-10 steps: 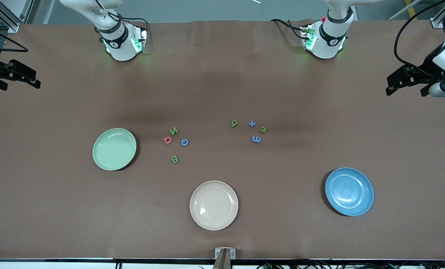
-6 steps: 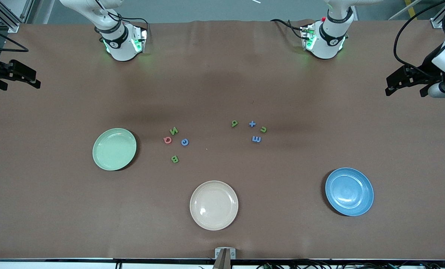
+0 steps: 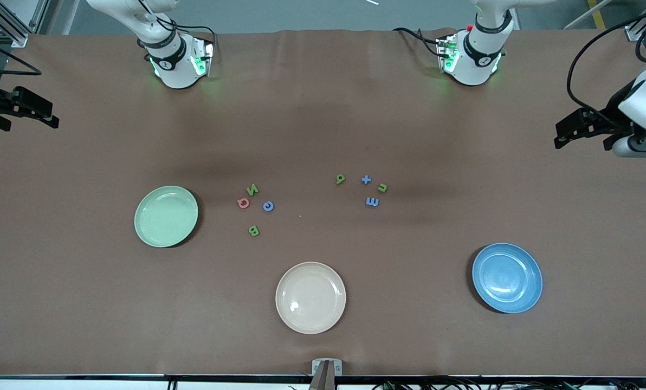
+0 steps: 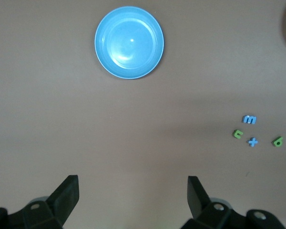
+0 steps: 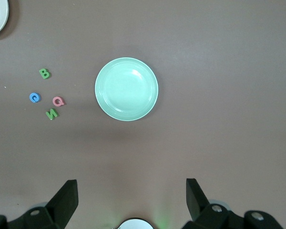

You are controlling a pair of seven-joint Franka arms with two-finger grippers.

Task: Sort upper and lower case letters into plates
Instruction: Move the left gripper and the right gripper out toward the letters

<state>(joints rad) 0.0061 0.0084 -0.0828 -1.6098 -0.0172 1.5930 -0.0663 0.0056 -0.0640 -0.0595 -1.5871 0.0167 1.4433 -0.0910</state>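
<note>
Left hand (image 3: 564, 134) hangs released above the tabletop (image 3: 323, 108) at the left arm's end; right hand (image 3: 41, 114) hangs released at the right arm's end. Neither holds anything. Eight letters lie on the tabletop in two clusters: N, Q, a pink letter, B (image 3: 253, 208) beside the mint green plate (image 3: 166, 216); the other four (image 3: 367, 188) toward the blue plate (image 3: 507, 278). Cream plate (image 3: 310, 297) lies nearest the front camera.

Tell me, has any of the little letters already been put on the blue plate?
No, the blue plate holds nothing; all eight letters lie on the brown table in two small clusters, farther from the front camera than that plate.
</note>
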